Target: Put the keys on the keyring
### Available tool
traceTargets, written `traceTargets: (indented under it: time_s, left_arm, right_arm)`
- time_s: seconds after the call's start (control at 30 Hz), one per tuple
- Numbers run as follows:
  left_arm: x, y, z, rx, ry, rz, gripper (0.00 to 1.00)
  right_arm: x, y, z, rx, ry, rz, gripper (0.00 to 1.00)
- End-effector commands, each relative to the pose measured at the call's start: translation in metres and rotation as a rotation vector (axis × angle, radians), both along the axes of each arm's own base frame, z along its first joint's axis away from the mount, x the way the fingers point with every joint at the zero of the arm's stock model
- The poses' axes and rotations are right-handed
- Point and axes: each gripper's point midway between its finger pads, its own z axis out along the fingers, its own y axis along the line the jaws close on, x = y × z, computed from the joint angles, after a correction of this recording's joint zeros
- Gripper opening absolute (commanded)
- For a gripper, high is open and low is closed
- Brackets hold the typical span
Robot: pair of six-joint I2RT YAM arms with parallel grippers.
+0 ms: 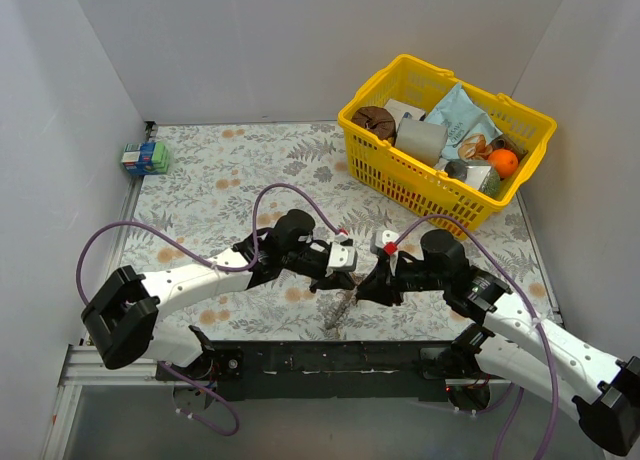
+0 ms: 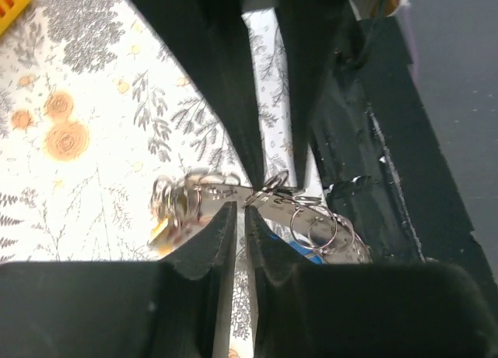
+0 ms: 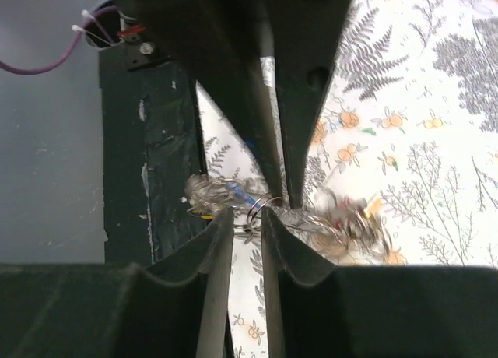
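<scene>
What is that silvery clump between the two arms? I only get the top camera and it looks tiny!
Observer: It's a key bunch. The left wrist camera shows several small silver rings looped together, with a bit of blue underneath.
Operator: Is the left hand holding it?
Observer: No. The left gripper is pinched almost shut next to a thin silver ring.
Operator: And the right hand?
Observer: The right gripper has its fingers slightly apart with metal loops between them. I can't tell whether it grips.
</scene>
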Motion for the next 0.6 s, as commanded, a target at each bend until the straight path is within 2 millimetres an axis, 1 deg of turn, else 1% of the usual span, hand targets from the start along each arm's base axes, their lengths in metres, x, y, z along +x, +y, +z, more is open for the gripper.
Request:
traceTargets:
  time_s: [0.0,0.03,0.1,0.17,0.23,0.27,0.4,0.43,0.5,0.53,0.57]
  left_arm:
    - [0.014,0.007,-0.005,0.026,-0.064,0.072,0.00]
    - [0.014,0.007,-0.005,0.025,-0.064,0.068,0.00]
    - [0.012,0.008,-0.007,0.024,-0.056,0.071,0.00]
    - [0.013,0.006,-0.002,-0.001,-0.062,0.072,0.00]
    - [0.010,0.008,-0.004,-0.001,-0.049,0.075,0.00]
    - [0.013,0.005,0.003,-0.032,-0.070,0.078,0.00]
    - [0.015,0.005,0.006,-0.040,-0.077,0.092,0.00]
    - [0.014,0.005,0.006,-0.040,-0.074,0.091,0.00]
    - [0.013,0.004,0.005,-0.039,-0.063,0.085,0.00]
    - [0.012,0.002,0.007,-0.047,-0.053,0.078,0.00]
    - [0.011,0.002,0.006,-0.045,-0.041,0.071,0.00]
  right_arm:
    - [-0.012,0.009,0.034,0.128,-0.076,0.095,0.32]
    - [-0.013,0.009,0.035,0.131,-0.080,0.095,0.37]
    - [-0.013,0.008,0.038,0.143,-0.093,0.089,0.41]
    - [-0.011,0.007,0.039,0.145,-0.099,0.076,0.45]
    - [-0.009,0.007,0.039,0.143,-0.101,0.060,0.45]
    - [-0.009,0.006,0.037,0.137,-0.097,0.056,0.45]
    - [-0.001,0.004,0.035,0.118,-0.094,0.005,0.45]
    - [0.009,0.002,0.035,0.103,-0.102,-0.053,0.45]
    - [0.019,-0.004,0.029,0.069,-0.092,-0.134,0.46]
    - [0.029,-0.009,0.024,0.046,-0.083,-0.212,0.47]
    - [0.032,-0.013,0.022,0.035,-0.076,-0.248,0.48]
